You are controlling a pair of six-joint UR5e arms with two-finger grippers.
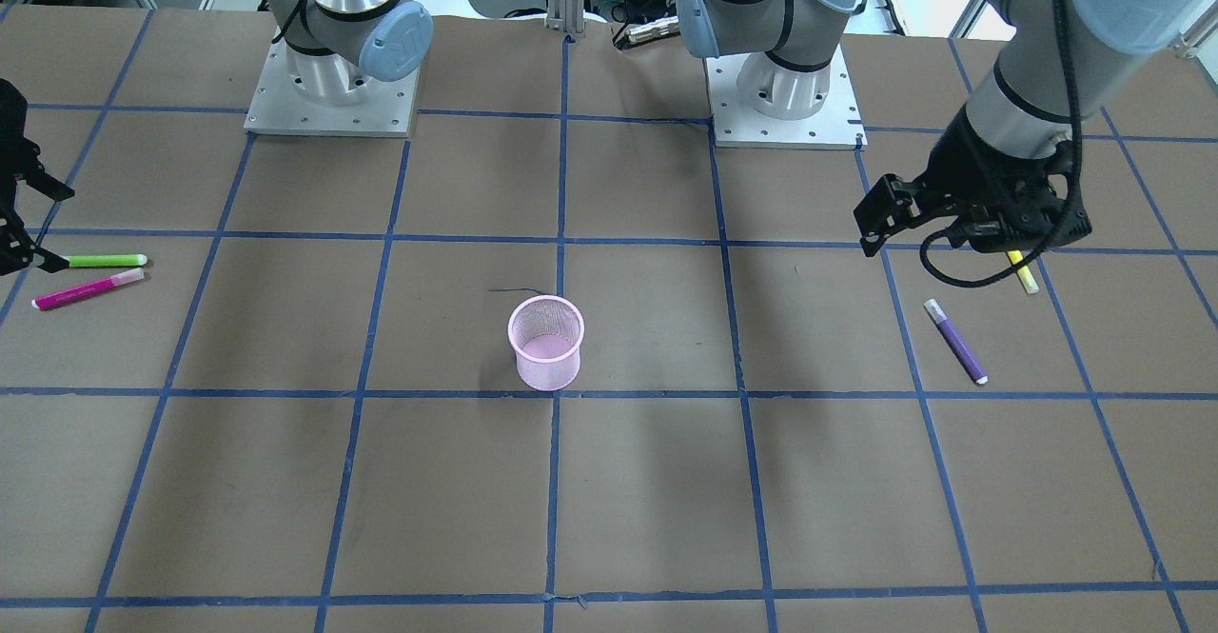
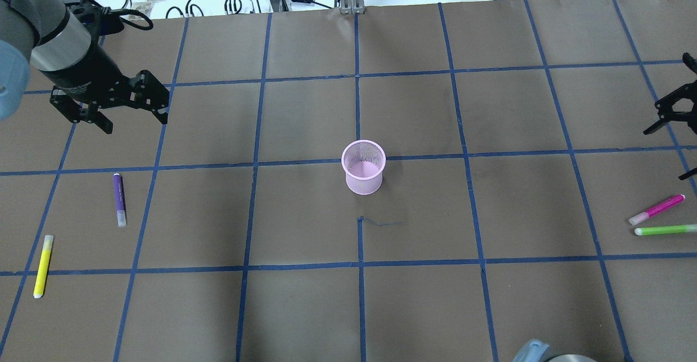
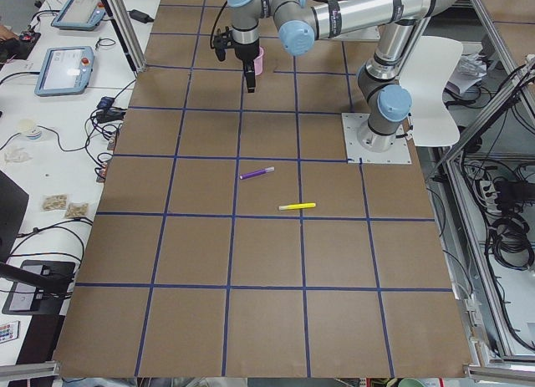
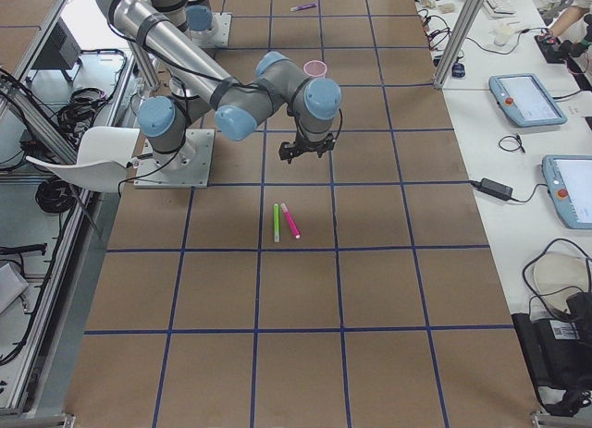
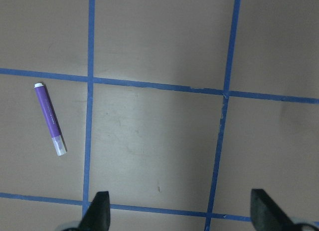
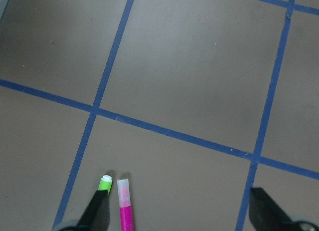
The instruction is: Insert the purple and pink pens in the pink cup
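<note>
Here, a brown table (image 2: pixel 305 106) squared off with blue tape (image 2: pixel 356 106). Pink cup (image 2: pixel 364 167) upright at the middle. Purple pen (image 2: pixel 118 198) flat near the left gripper (image 5: pixel 180 208), spread wide. Pink pen (image 2: pixel 656 209) flat beside a green pen (image 2: pixel 664 230), by the right gripper (image 6: pixel 179 211), equally wide. Cables (image 2: pixel 245 0) and tablets (image 3: pixel 63 69) on white benches around.
</note>
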